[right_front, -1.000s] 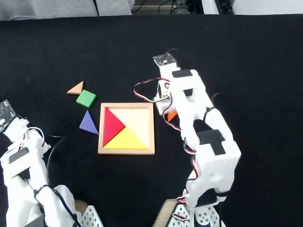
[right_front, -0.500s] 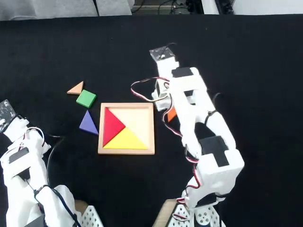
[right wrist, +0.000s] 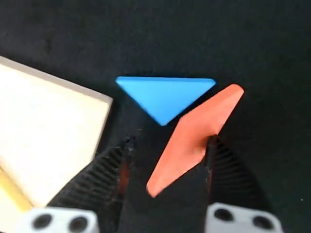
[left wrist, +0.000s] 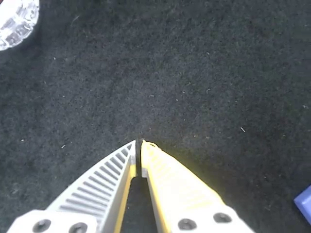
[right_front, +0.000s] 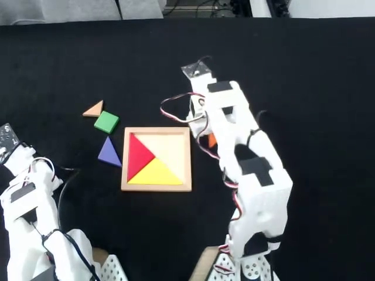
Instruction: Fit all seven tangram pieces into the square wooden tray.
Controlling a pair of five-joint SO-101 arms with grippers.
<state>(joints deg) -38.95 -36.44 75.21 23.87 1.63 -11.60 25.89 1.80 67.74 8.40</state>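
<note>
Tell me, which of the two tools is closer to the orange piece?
The right one. The right tool is open astride the orange piece beside the tray. The left tool is shut over black cloth off to the tray's left.

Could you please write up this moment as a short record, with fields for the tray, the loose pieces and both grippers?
tray: holds red triangle and yellow triangle; the rest is bare wood
loose, left of tray in high view: tan triangle, green square, purple triangle
loose, other side of tray: blue triangle, orange piece
right gripper: jaws open, straddling the orange piece
left gripper: jaws shut, empty, over black cloth
pieces left to fit: five
</note>
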